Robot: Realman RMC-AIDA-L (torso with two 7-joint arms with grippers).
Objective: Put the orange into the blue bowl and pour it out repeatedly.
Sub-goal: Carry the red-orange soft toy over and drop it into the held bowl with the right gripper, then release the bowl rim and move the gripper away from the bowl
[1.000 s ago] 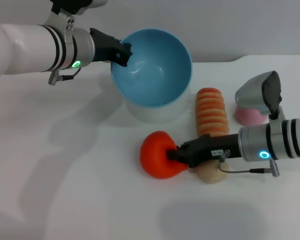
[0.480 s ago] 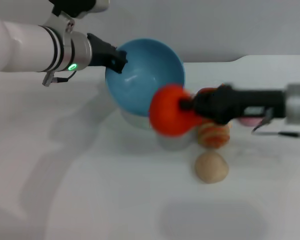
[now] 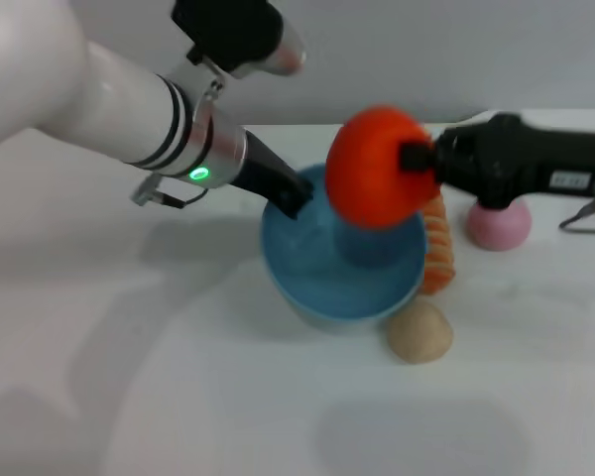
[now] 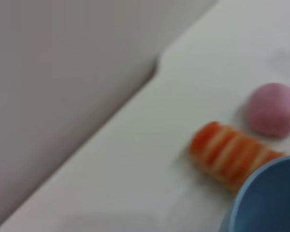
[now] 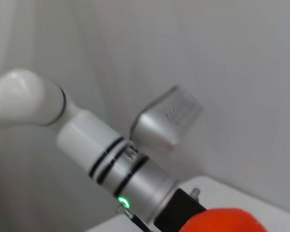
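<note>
Orange (image 3: 379, 167): bright red-orange, rounded, slightly lumpy, matte and soft-looking, sits upper centre of the head view, held in the air above the blue bowl (image 3: 317, 283), overlapping the bowl's far-right rim. Stem tip not visible. Right gripper (image 3: 415, 159) comes in from the right edge, black fingers clamped on the orange's right side. In the right wrist view only the top of the orange (image 5: 227, 221) shows, at the bottom edge right of centre.

Blue bowl: light blue, smooth, plain, round, centre of the head view, opening facing up, held in the air above the white table (image 3: 178, 397). Left gripper (image 3: 290, 196) reaches from upper left, its black tip closed on the bowl's left rim. Left wrist view catches a bit of bowl rim (image 4: 266, 198) in the lower right corner.

Striped orange-and-cream roll (image 3: 437, 248) lies just right of the bowl, mostly hidden behind it and the orange; clearer in the left wrist view (image 4: 229, 152). Tan ball (image 3: 419, 332) on the table at the bowl's lower right. Pink rounded object (image 3: 498, 224) farther right, under the right arm; also in the left wrist view (image 4: 273, 108), near the roll's end but apart.
</note>
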